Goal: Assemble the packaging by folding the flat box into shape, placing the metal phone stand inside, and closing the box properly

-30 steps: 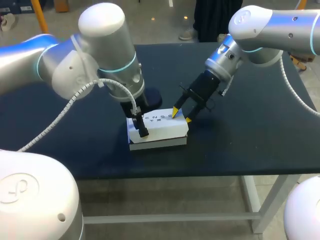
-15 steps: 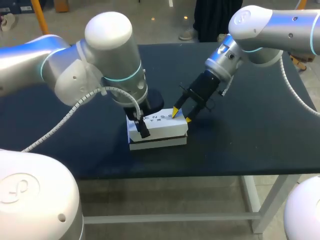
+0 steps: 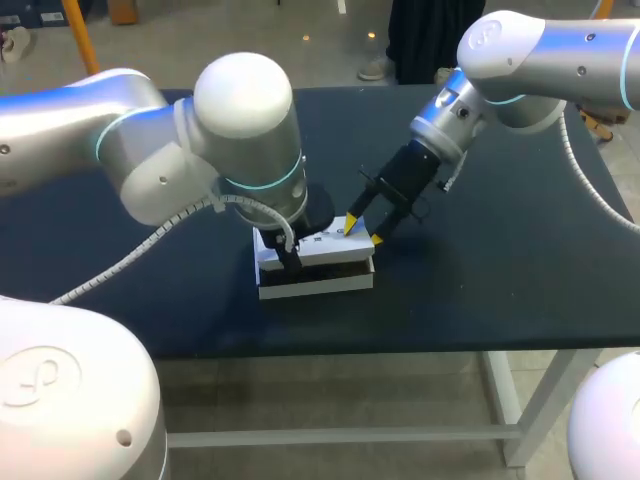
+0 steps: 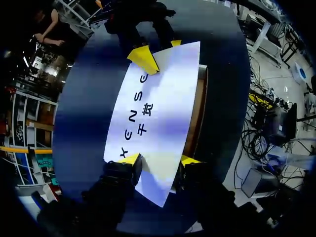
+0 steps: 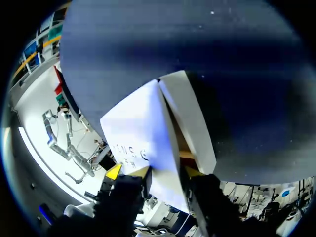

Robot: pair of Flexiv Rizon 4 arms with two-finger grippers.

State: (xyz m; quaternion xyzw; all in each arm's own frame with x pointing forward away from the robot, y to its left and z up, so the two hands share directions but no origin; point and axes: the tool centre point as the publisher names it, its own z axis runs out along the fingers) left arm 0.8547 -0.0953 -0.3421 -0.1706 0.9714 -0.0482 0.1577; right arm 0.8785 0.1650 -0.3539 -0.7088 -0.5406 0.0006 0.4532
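The white box (image 3: 318, 280) lies mid-table on the dark table (image 3: 500, 260). Its printed lid (image 3: 328, 246) is raised along the front, with a dark gap under it. My left gripper (image 3: 287, 256) is at the box's left end. In the left wrist view the left gripper (image 4: 160, 160) is part open astride the end of the lid (image 4: 158, 108), and the brown inside edge (image 4: 196, 113) shows beside it. My right gripper (image 3: 363, 230) is at the far right corner. In the right wrist view the right gripper (image 5: 167, 172) has the lid (image 5: 143, 133) between its tips. No phone stand shows.
Bare dark tabletop surrounds the box on all sides, widest to the right (image 3: 520, 300) and to the far left. The table's front edge (image 3: 400, 345) runs close below the box. My left arm's bulky wrist (image 3: 245, 140) hangs over the box's back left.
My left arm has swung right over the box's left end and its fingers have narrowed onto the lid. The lid's front edge has risen, opening a dark gap. The right arm has not moved.
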